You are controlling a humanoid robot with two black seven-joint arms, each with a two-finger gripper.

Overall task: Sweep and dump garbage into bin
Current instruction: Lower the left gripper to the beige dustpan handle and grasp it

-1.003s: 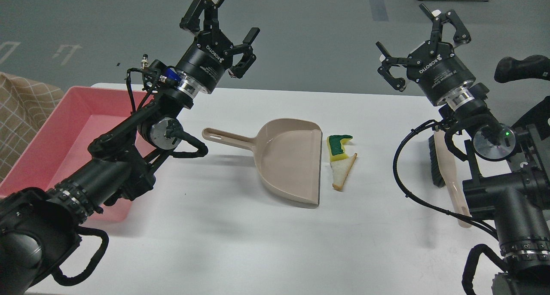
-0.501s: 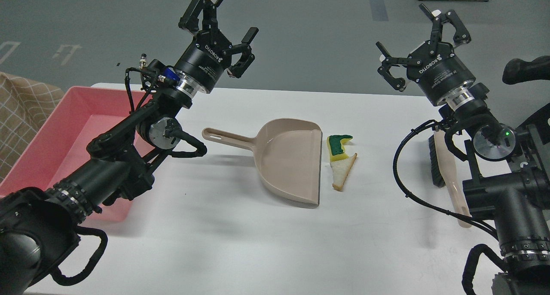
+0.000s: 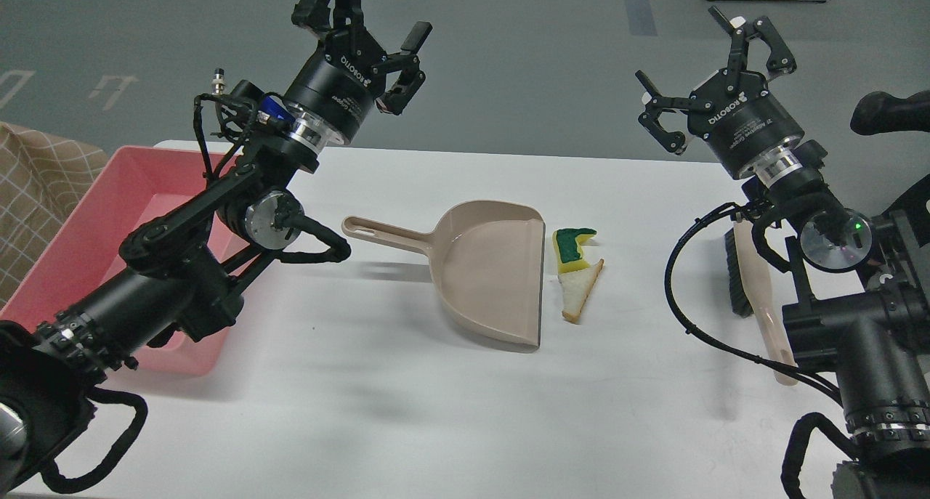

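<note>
Where the white rectangular surface [image 3: 407,412] lies nearest the viewer it is bare, and past that, at mid-depth, sits the beige plastic dustpan with a handle [image 3: 488,270], mouth to the right, with the garbage just beside its lip: a triangular white bread slice with tan crust [image 3: 579,293] touching the yellow sponge piece with green top [image 3: 572,250] behind it. Left edge: large shallow rectangular pink plastic tub [image 3: 80,245], partly behind the left arm; right edge: beige-handled black-bristle brush [image 3: 752,292] lying flat. Farthest, raised above the back edge: left end effector [image 3: 360,19] and right end effector [image 3: 716,67], both released, fingers spread, holding nothing.
</note>
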